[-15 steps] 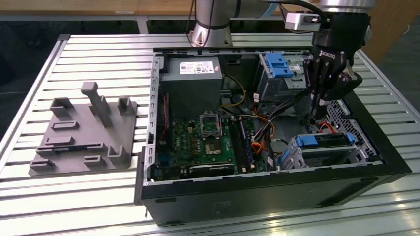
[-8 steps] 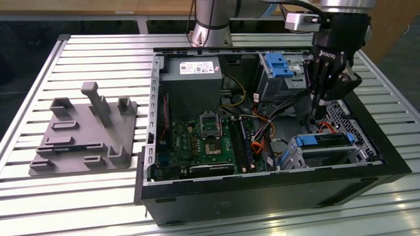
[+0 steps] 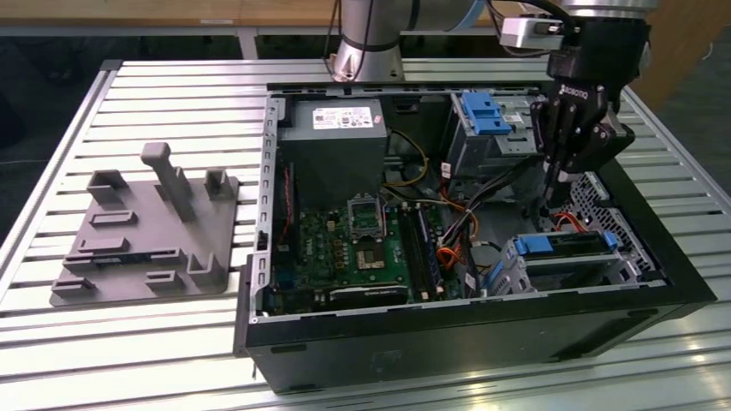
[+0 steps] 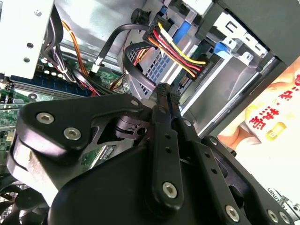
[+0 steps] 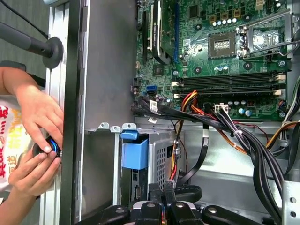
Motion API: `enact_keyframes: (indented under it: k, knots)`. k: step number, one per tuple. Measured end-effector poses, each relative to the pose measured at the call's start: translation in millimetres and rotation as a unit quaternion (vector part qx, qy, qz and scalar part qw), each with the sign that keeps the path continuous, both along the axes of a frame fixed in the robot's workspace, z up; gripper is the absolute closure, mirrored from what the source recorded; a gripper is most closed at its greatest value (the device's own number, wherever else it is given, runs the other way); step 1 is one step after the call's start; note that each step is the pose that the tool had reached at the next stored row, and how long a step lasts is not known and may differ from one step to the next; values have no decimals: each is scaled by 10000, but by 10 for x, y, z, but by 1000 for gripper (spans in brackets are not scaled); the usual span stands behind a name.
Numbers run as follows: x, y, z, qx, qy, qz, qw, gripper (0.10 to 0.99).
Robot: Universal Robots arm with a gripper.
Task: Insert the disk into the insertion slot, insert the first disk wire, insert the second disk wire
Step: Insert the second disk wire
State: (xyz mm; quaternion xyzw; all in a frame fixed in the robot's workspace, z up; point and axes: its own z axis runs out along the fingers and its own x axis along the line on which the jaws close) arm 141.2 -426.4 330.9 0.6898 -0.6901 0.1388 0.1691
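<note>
**A:** Slatted metal table (image 3: 171, 94), open computer case (image 3: 457, 334) on top. Where's the disk (image 3: 571, 244)?

**B:** Already seated in the insertion slot (image 3: 577, 274), blue bracket showing, at the exterior view's right.

**A:** And the end effector (image 3: 556, 184)?

**B:** Just above it, fingers pressed together beside the coloured wires (image 4: 176, 54). I can't tell whether they pinch one. I'd judge this the first-wire step. Seating a plug calls for squaring it to the disk's socket.

Slatted metal table (image 3: 171, 103) (wooden cabinet (image 3: 171, 10) behind)
</note>
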Motion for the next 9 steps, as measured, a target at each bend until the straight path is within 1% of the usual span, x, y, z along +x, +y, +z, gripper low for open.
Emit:
enact_keyframes:
  k: [6, 7, 9]
  knots:
    - [37, -1, 3, 1, 0, -4, 10000, 941]
    - [37, -10, 3, 17, 0, -5, 10000, 941]
    - [37, -28, 5, 115, 0, -5, 9999, 941]
